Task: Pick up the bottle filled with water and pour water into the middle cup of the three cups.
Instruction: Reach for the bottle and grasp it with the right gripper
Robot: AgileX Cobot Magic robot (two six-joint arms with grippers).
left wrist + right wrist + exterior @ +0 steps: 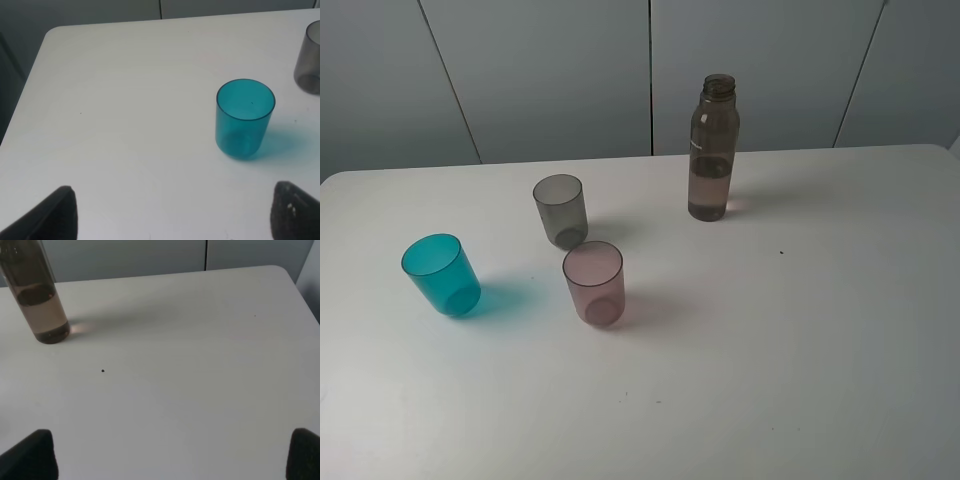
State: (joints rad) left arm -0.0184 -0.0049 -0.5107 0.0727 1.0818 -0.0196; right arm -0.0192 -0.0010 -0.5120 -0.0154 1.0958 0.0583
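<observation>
The tall smoky brown-grey bottle (712,150) stands upright and uncapped at the back of the white table (800,330), partly filled with water. The middle cup, a smoky grey tumbler (560,210), stands left of it. The pink cup (593,282) is in front of the grey one and the teal-blue cup (441,275) is further left. Neither gripper shows in the exterior view. My left gripper (177,215) is open and empty, short of the teal cup (244,119), with the grey cup (309,60) beyond. My right gripper (167,455) is open and empty, well short of the bottle (40,305).
Grey wall panels (650,70) stand behind the table. The table's left edge (30,85) shows in the left wrist view and its far right corner (290,277) in the right wrist view. A small dark speck (781,252) lies right of the bottle.
</observation>
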